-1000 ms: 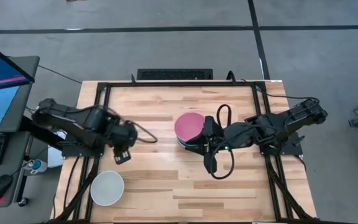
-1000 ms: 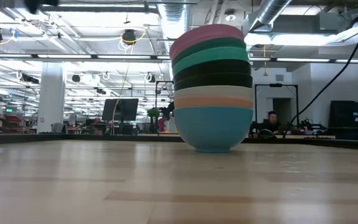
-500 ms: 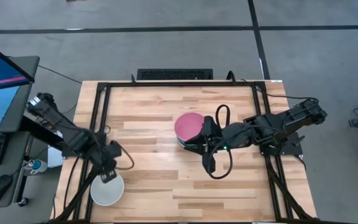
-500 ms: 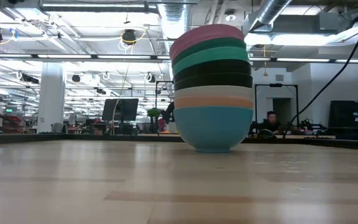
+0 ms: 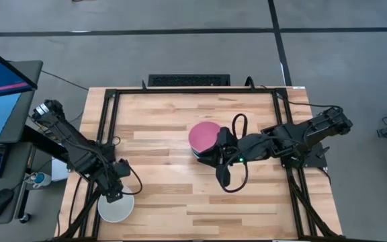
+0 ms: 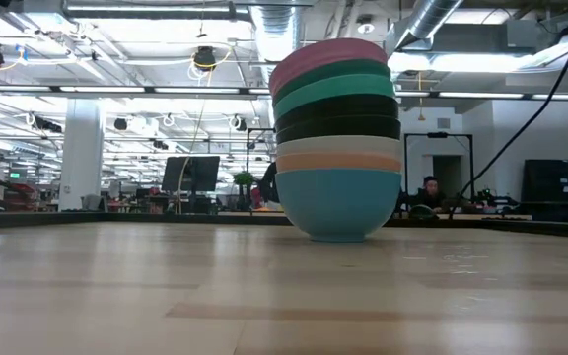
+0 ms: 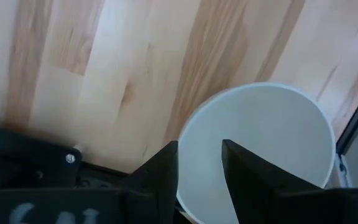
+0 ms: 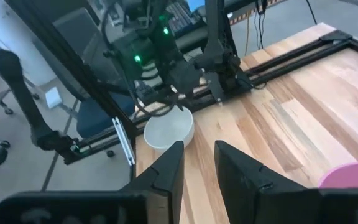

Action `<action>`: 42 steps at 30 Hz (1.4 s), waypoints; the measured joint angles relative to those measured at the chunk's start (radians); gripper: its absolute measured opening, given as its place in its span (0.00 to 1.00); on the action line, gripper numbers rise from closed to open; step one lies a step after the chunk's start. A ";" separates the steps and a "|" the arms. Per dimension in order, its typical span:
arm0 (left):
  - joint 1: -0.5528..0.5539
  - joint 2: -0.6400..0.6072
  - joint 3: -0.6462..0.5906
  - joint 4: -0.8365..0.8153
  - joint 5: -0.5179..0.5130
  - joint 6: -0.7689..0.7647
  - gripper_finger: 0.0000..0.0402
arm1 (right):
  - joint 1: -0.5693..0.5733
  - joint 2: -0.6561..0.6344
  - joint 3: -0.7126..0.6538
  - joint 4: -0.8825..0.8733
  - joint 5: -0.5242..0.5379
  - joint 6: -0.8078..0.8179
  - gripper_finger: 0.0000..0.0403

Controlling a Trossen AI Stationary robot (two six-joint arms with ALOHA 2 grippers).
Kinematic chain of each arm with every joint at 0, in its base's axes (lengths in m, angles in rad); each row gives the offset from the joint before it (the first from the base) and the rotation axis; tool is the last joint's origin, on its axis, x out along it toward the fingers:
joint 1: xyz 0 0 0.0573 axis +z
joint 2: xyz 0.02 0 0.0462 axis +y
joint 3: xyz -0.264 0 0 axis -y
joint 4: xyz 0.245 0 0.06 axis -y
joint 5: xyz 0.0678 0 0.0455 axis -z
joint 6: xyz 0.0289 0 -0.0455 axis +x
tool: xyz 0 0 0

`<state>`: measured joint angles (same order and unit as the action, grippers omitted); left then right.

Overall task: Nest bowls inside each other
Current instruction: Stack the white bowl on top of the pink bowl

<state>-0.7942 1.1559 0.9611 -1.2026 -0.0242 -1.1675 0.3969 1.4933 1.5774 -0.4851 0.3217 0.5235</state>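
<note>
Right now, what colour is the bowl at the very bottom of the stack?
Light blue; the bottom bowl shows best in the low view.

Apart from a few white characters on the gripper at the bottom of the left wrist view, no text, label, brand, number or sign can be read in any view. The monitor at the left edge of the high view shows only blurred blue and red patches. In the low view, the distant screens and fittings of the room behind the stacked bowls carry nothing legible, and the bowls themselves are unmarked.
</note>
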 joint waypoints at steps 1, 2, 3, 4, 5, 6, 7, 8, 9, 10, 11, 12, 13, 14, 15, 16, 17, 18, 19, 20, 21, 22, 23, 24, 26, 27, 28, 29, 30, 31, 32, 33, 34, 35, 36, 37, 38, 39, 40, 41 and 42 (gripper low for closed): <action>-0.004 0.005 0.000 0.000 0.000 0.000 0.28 | 0.000 0.002 -0.001 -0.004 0.000 0.001 0.28; -0.005 0.010 0.000 -0.001 0.000 -0.001 0.28 | 0.001 0.004 0.000 -0.003 0.000 0.001 0.28; -0.007 0.017 0.000 -0.001 0.000 -0.001 0.28 | 0.002 0.010 0.001 0.003 0.001 0.002 0.28; -0.007 0.023 0.000 -0.002 0.001 -0.001 0.28 | 0.002 0.017 0.002 0.008 0.002 0.005 0.28; -0.007 0.026 0.000 -0.004 0.001 -0.002 0.28 | 0.003 0.023 0.001 0.002 0.002 0.009 0.28; -0.008 0.031 0.000 -0.008 0.001 -0.002 0.28 | 0.006 0.032 -0.001 -0.003 0.000 0.014 0.28; -0.008 0.038 0.000 -0.014 -0.001 0.001 0.28 | 0.008 0.041 -0.001 0.004 0.000 0.024 0.28; -0.008 0.045 0.000 -0.019 -0.006 0.009 0.28 | 0.009 0.048 -0.001 0.007 0.000 0.027 0.28; -0.008 0.051 0.000 -0.023 -0.012 0.024 0.28 | 0.009 0.053 0.000 0.008 -0.001 0.027 0.28; -0.008 0.059 0.000 -0.025 -0.012 0.039 0.28 | 0.010 0.061 0.000 0.009 -0.001 0.028 0.28; -0.008 0.070 0.000 -0.028 -0.012 0.056 0.28 | 0.012 0.070 0.000 0.016 -0.002 0.033 0.28; -0.008 0.082 0.000 -0.028 -0.012 0.075 0.28 | 0.015 0.079 0.000 0.020 -0.003 0.046 0.28; -0.008 0.093 0.000 -0.027 -0.012 0.093 0.28 | 0.016 0.088 0.000 0.022 -0.003 0.059 0.28; -0.008 0.104 0.000 -0.029 -0.012 0.108 0.28 | 0.016 0.098 0.000 0.031 -0.004 0.072 0.28; -0.008 0.116 0.000 -0.030 -0.011 0.115 0.28 | 0.015 0.105 0.000 0.042 -0.005 0.078 0.28; -0.008 0.128 0.000 -0.028 -0.010 0.124 0.28 | 0.015 0.110 0.000 0.048 -0.006 0.079 0.28; -0.008 0.138 0.000 -0.026 -0.003 0.133 0.28 | 0.015 0.114 0.000 0.059 -0.006 0.079 0.28; -0.007 0.148 0.000 -0.025 0.014 0.149 0.28 | 0.015 0.116 0.000 0.069 -0.007 0.079 0.28; -0.007 0.157 0.000 -0.022 0.029 0.169 0.28 | 0.015 0.117 0.000 0.071 -0.007 0.079 0.28; -0.007 0.169 0.000 -0.016 0.044 0.188 0.28 | 0.015 0.117 0.000 0.075 -0.007 0.079 0.28; -0.007 0.180 0.000 -0.010 0.050 0.201 0.28 | 0.015 0.117 0.000 0.080 -0.007 0.079 0.28; -0.008 0.191 0.000 -0.006 0.054 0.212 0.28 | 0.015 0.117 0.000 0.083 -0.007 0.079 0.28; -0.008 0.200 0.000 -0.006 0.054 0.224 0.28 | 0.015 0.117 0.000 0.082 -0.008 0.079 0.28; -0.008 0.209 0.000 -0.006 0.054 0.236 0.28 | 0.015 0.116 0.000 0.082 -0.008 0.079 0.28; -0.007 0.228 0.000 -0.006 0.053 0.263 0.28 | 0.015 0.111 0.000 0.085 -0.009 0.079 0.28; -0.007 0.239 0.000 -0.006 0.053 0.280 0.28 | 0.015 0.109 0.000 0.090 -0.009 0.079 0.28; -0.005 0.251 0.000 -0.006 0.053 0.298 0.28 | 0.015 0.108 0.000 0.094 -0.009 0.079 0.28; -0.002 0.262 0.000 -0.007 0.053 0.314 0.28 | 0.015 0.108 0.000 0.095 -0.009 0.079 0.28; 0.002 0.271 0.000 -0.006 0.052 0.328 0.28 | 0.015 0.109 0.000 0.098 -0.010 0.079 0.28; 0.007 0.280 0.000 -0.006 0.050 0.338 0.28 | 0.015 0.110 0.000 0.105 -0.010 0.079 0.28; 0.013 0.287 0.000 -0.006 0.048 0.341 0.28 | 0.015 0.109 0.000 0.113 -0.010 0.079 0.28; 0.023 0.294 0.000 -0.004 0.046 0.342 0.28 | 0.015 0.109 0.000 0.117 -0.010 0.079 0.28; 0.031 0.299 0.000 0.001 0.045 0.345 0.28 | 0.015 0.109 0.000 0.119 -0.011 0.079 0.28; 0.040 0.301 0.000 0.008 0.045 0.350 0.28 | 0.015 0.109 0.000 0.119 -0.011 0.079 0.28; 0.048 0.300 0.000 0.016 0.045 0.360 0.28 | 0.015 0.109 0.000 0.119 -0.011 0.079 0.28; 0.057 0.300 0.000 0.024 0.042 0.370 0.28 | 0.015 0.109 0.000 0.119 -0.011 0.079 0.28; 0.068 0.300 0.000 0.033 0.040 0.382 0.28 | 0.015 0.109 0.000 0.121 -0.011 0.079 0.28; 0.077 0.300 0.000 0.038 0.038 0.396 0.28 | 0.015 0.109 0.000 0.122 -0.011 0.079 0.28; 0.086 0.300 0.000 0.043 0.037 0.411 0.28 | 0.015 0.109 0.000 0.122 -0.011 0.079 0.28; 0.093 0.300 0.000 0.047 0.037 0.424 0.28 | 0.016 0.109 0.000 0.121 -0.012 0.079 0.28; 0.102 0.300 0.000 0.055 0.037 0.435 0.28 | 0.016 0.109 0.000 0.121 -0.016 0.079 0.28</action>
<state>-0.6924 1.4563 0.9611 -1.1478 0.0128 -0.7327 0.4126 1.6024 1.5772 -0.3637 0.3058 0.6029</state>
